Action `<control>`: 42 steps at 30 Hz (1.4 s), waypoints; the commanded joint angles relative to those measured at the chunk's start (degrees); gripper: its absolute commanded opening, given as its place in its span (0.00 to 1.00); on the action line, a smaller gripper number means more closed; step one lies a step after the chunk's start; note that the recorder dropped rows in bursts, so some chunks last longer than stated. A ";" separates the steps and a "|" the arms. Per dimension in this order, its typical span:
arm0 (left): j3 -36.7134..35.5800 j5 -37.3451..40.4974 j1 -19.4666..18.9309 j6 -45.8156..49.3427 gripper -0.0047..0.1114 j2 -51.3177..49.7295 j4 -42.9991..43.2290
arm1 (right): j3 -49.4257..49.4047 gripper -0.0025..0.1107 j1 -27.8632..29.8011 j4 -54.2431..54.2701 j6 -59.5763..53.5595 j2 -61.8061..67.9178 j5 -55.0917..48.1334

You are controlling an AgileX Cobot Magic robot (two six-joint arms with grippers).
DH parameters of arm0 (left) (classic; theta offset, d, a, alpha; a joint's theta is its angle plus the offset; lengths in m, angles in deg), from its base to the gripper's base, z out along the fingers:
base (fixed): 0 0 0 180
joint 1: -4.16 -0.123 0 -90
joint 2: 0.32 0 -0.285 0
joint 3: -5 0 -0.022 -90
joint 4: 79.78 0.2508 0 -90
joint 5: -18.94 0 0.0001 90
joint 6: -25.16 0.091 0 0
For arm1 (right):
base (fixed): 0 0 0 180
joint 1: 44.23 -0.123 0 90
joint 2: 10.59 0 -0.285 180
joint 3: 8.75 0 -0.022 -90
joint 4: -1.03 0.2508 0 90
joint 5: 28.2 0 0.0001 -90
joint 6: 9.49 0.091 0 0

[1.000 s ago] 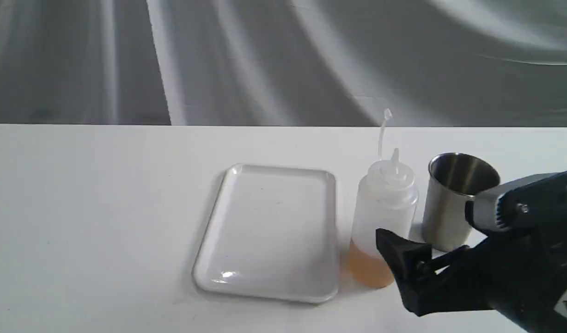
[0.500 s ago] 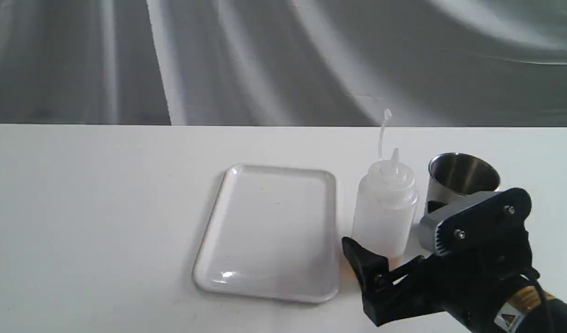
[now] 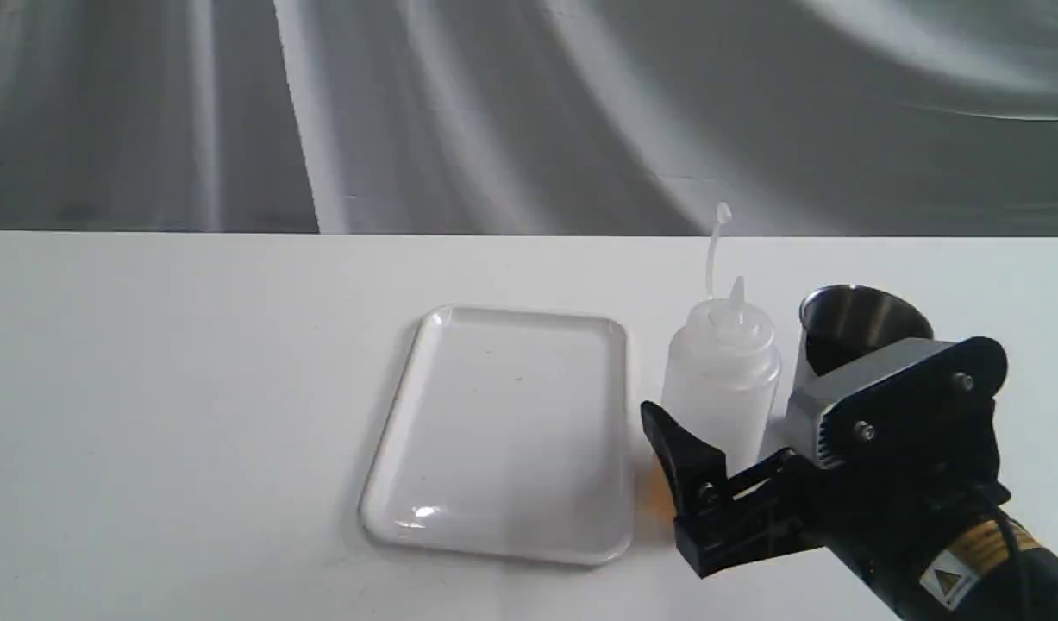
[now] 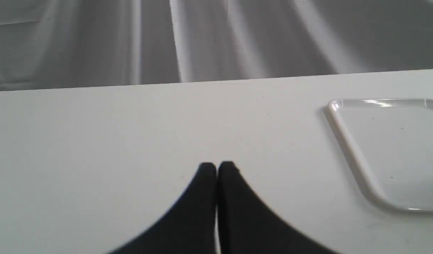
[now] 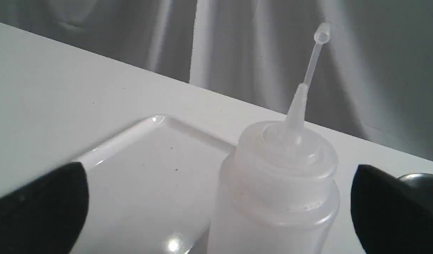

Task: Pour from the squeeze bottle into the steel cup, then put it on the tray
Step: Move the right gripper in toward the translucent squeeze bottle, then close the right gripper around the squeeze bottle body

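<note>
Black right pincer [image 5: 218, 173] low, splayed | astride squeeze bottle [image 3: 720, 379] | apparently not touching

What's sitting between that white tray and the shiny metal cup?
The squeeze bottle stands upright there, with the tray on one side and the steel cup on the other. The exterior view shows this best.
</note>
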 commanded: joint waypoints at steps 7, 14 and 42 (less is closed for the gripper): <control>-0.25 -0.43 -0.09 -0.27 0.04 0.15 -0.06 | -0.21 0.94 -0.03 4.03 0.99 5.32 5.75; -0.25 -0.43 -0.09 -0.15 0.04 0.15 -0.06 | 1.66 0.94 -0.03 3.92 0.99 10.11 7.41; -0.25 -0.43 -0.09 -0.28 0.04 0.15 -0.06 | 6.65 0.94 -0.03 6.45 3.18 24.60 14.04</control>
